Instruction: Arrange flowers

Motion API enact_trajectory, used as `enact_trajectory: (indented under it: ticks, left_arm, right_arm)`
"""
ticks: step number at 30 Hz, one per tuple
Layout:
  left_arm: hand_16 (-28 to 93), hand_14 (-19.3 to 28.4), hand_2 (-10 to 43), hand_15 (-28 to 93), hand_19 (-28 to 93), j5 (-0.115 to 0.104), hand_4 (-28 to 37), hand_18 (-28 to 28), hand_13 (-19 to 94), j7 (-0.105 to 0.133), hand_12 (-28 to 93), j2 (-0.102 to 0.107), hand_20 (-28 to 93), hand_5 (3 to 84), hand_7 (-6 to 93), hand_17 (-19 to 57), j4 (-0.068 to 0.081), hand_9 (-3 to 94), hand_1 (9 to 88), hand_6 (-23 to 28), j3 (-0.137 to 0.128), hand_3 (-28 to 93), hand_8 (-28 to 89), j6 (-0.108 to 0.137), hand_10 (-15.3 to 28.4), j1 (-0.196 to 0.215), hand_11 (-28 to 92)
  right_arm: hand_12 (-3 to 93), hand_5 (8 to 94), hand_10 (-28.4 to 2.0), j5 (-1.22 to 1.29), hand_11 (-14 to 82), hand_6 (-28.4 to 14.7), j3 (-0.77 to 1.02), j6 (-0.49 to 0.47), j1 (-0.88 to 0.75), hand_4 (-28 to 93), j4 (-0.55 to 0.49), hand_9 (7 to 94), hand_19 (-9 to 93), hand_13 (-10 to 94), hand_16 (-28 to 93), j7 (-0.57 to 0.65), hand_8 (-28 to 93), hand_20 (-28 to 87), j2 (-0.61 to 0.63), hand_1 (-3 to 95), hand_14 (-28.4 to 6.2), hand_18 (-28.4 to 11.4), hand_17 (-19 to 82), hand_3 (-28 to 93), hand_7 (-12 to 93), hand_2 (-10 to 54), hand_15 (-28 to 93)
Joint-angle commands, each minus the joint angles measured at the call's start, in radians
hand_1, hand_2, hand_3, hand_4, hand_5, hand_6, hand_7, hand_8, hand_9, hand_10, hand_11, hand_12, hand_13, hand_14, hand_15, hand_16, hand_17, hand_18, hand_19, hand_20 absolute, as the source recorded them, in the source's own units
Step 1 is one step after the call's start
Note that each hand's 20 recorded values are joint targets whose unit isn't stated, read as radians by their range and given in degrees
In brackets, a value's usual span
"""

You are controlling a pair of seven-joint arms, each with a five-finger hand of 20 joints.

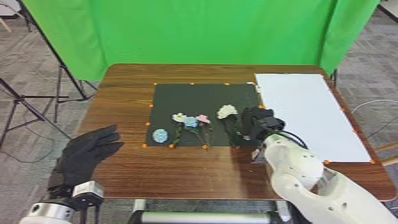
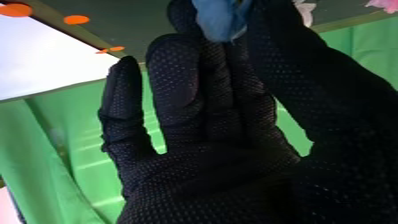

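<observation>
Pinches a blue cloth flower (image 2: 222,20) between thumb and barely open fingers of the black-gloved right hand (image 1: 257,121); may set it near the puffy white flower (image 1: 227,111), just left of the fingers.

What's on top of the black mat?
White, pink and blue flowers and a light-blue oval. The right hand hides part of the mat; what's beneath it can't be seen.

head view: bright, even | white board (image 1: 313,115): palest | right wrist view: pale streaks on green cloth (image 2: 71,150)
</observation>
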Motion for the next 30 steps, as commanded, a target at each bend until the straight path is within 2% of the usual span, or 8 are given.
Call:
enact_trajectory:
  ticks: [1, 4, 7, 15, 19, 27, 28, 30]
  left_arm:
    - [-16, 28.4, 4.9, 67, 61, 0.005, -16.0, 23.0, 29, -0.008, 9, -0.01, 12, 45.5, 17.2, -8.9, 0.0, 38.7, 28.1, 13.7, 0.0, 79, -9, -0.009, 22.3, 0.009, 35]
    - [-16, 28.4, 4.9, 67, 61, -0.001, -16.0, 23.0, 29, 0.005, 9, -0.003, 12, 45.5, 17.2, -8.9, -0.001, 38.7, 28.1, 13.7, 0.006, 79, -10, -0.001, 22.3, 0.011, 35]
    - [-16, 28.4, 5.0, 66, 61, -0.009, -16.0, 23.0, 29, 0.014, 9, 0.004, 12, 45.5, 17.2, -9.0, -0.001, 38.7, 28.1, 13.7, 0.01, 79, -10, 0.006, 22.2, 0.014, 35]
    - [-16, 28.4, 5.0, 66, 61, 0.007, -15.9, 23.0, 29, -0.002, 9, -0.024, 12, 45.5, 17.2, -8.9, -0.002, 38.7, 28.2, 13.7, 0.009, 79, -10, -0.004, 22.2, 0.01, 35]
    - [-16, 28.4, 5.0, 67, 61, 0.005, -16.0, 23.0, 29, 0.003, 9, -0.025, 12, 45.5, 17.1, -8.9, -0.005, 38.7, 28.3, 13.8, 0.008, 79, -10, 0.002, 22.3, 0.017, 35]
    - [-16, 28.4, 5.1, 67, 61, 0.012, -16.0, 23.0, 29, 0.002, 9, -0.049, 12, 45.5, 17.0, -8.9, -0.005, 38.7, 28.2, 13.8, 0.01, 79, -10, -0.001, 22.3, 0.022, 35]
    - [-16, 28.4, 5.0, 67, 61, 0.003, -16.0, 23.0, 29, 0.016, 9, -0.036, 12, 45.5, 17.1, -8.9, -0.005, 38.7, 28.1, 13.8, 0.014, 79, -9, 0.007, 22.3, 0.026, 35]
    - [-16, 28.4, 5.0, 67, 61, -0.003, -15.9, 23.0, 29, 0.032, 9, -0.029, 12, 45.5, 17.0, -9.0, -0.005, 38.7, 28.1, 13.8, 0.015, 79, -9, 0.015, 22.3, 0.031, 35]
  right_arm:
    - [19.6, 58.4, -16.8, 0.005, 37.5, -5.8, 0.015, -0.009, -0.013, -28, -0.015, 61.7, 80, 55, 26, 0.004, -2, 38, 0.003, 44.0, -12.2, -27.4, 16, 85, 38, -9.5, 78]
    - [17.6, 57.5, -18.2, 0.019, 38.3, -6.1, 0.02, -0.006, -0.015, -28, -0.02, 58.7, 80, 53, 24, 0.003, -15, 38, 0.006, 42.4, -13.7, -27.7, 15, 86, 38, -9.5, 79]
    - [17.3, 56.1, -19.6, 0.028, 37.9, -7.1, 0.024, 0.002, -0.011, -28, -0.02, 55.9, 80, 51, 21, -0.001, -17, 39, 0.0, 40.6, -15.4, -28.2, 14, 88, 38, -9.5, 80]
    - [17.1, 54.7, -21.0, 0.033, 37.7, -8.5, 0.012, 0.036, 0.011, -28, -0.015, 53.1, 80, 48, 19, 0.008, -16, 40, -0.019, 38.9, -16.9, -28.3, 14, 88, 36, -9.5, 82]
    - [17.1, 54.7, -21.2, 0.034, 37.7, -8.8, 0.007, 0.043, 0.026, -28, -0.009, 52.8, 80, 48, 18, 0.016, -16, 40, -0.027, 38.0, -17.0, -28.4, 14, 88, 36, -9.5, 82]
    - [16.9, 54.7, -21.5, 0.068, 37.7, -8.9, 0.083, 0.099, 0.009, -28, -0.04, 52.7, 79, 47, 17, 0.025, -15, 40, -0.003, 36.6, -17.3, -28.4, 14, 87, 35, -9.5, 83]
    - [16.9, 54.7, -21.5, 0.073, 37.6, -9.0, 0.101, 0.101, 0.005, -28, -0.044, 52.7, 79, 47, 17, 0.026, -15, 40, -0.002, 35.6, -17.4, -28.4, 14, 87, 35, -9.5, 83]
    - [16.9, 54.9, -21.6, 0.099, 37.5, -9.1, 0.141, 0.119, -0.009, -28, -0.055, 52.8, 79, 47, 17, 0.014, -15, 40, 0.002, 34.0, -17.7, -28.4, 14, 87, 35, -8.9, 82]
